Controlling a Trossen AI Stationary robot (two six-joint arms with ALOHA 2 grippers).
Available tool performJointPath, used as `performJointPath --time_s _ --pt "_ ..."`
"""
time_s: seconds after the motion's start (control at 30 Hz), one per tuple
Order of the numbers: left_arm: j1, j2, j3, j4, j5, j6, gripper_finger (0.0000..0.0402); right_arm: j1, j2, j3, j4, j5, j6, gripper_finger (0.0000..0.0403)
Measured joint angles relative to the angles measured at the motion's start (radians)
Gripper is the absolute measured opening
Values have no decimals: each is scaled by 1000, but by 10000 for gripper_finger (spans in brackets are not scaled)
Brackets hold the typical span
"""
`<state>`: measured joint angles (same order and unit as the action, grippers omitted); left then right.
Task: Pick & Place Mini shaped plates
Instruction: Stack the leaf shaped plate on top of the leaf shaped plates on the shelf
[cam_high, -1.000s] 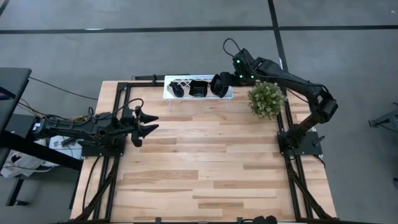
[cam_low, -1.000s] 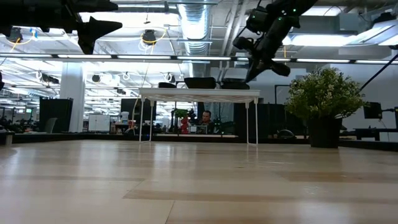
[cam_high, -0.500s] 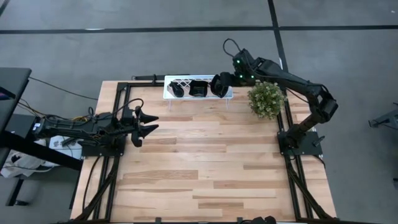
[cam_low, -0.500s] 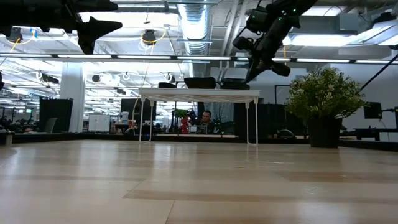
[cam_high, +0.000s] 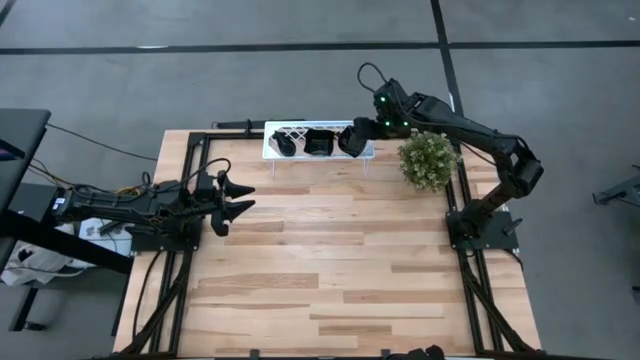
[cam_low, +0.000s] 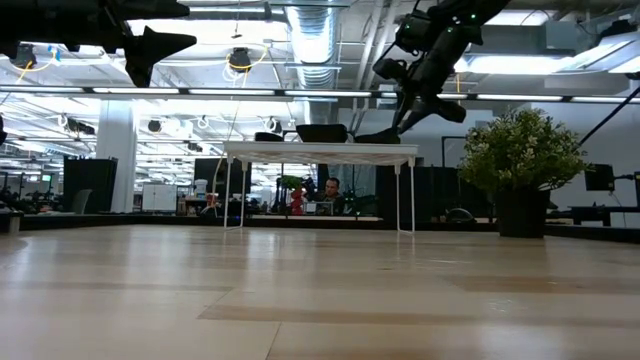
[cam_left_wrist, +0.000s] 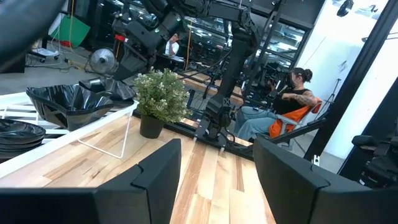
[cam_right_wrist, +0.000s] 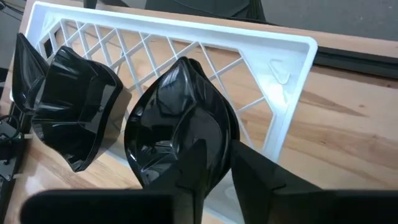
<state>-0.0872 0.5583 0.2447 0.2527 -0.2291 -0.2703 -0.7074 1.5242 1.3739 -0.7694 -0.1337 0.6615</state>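
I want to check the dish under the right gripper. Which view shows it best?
The right wrist view: the teardrop dish fills it, lying on the white rack beside another dish. The high view shows it small by the right gripper; the low view shows only its edge; the left wrist view shows stacked dishes instead.

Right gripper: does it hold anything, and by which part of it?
The right gripper is at the rim of the teardrop plate, over the rack; whether it grips it cannot be told. The left gripper holds nothing.
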Motion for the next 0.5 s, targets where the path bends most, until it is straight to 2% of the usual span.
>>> performJointPath --time_s 0.3,0.5 --pt "0 0 0 0 0 -2 204 0 -6 1 0 -3 -17 74" --pt "0 0 0 0 0 -5 204 0 -8 1 -8 -57 -16 75"
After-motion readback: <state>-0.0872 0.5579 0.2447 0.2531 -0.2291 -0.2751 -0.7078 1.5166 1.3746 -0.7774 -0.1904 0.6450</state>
